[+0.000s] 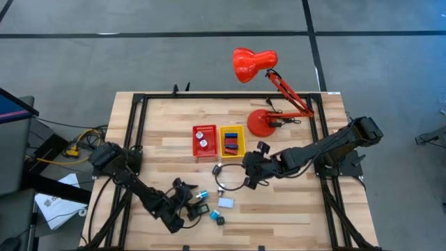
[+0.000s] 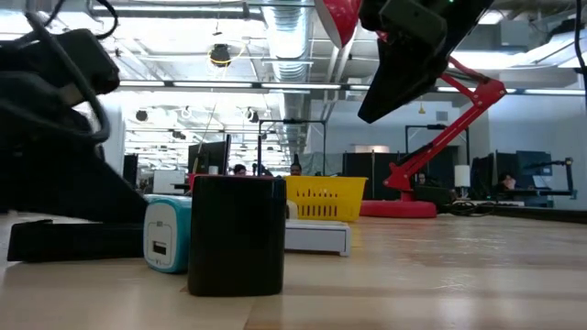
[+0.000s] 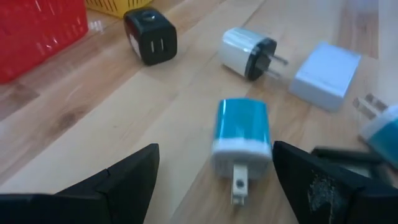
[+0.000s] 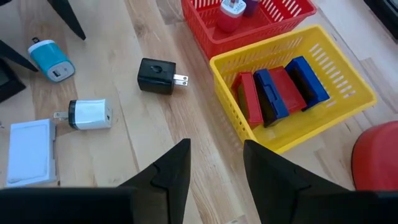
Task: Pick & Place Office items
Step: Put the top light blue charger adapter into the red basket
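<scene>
Left pincer (image 3: pixel 214 180) is spread wide, low over the bench (image 1: pixel 293 216), with a light blue USB charger (image 3: pixel 241 140) lying right between its fingers, prongs pointing back at the wrist. Nothing gripped yet. If I were driving it, I'd drop straight down so both fingers land on the charger's flat sides, not on the prongs, then close slowly since it looks like smooth plastic that could squirt out.

Right pincer (image 4: pixel 216 163) hangs just beside the yellow bin (image 4: pixel 348 74), fingers narrow and empty. That bin already has 4 red and blue blocks (image 4: pixel 277 93), and the red bin (image 4: pixel 214 34) touching it has a red-and-white plug (image 4: pixel 229 14). Away from the yellow bin, loose on the wood: a black charger (image 4: pixel 155 76), a white plug with black cap (image 4: pixel 90 114), and a flat white adapter (image 4: pixel 30 152).

Pale wood planks; red desk lamp (image 1: pixel 254 64) at the far edge, open office behind.
</scene>
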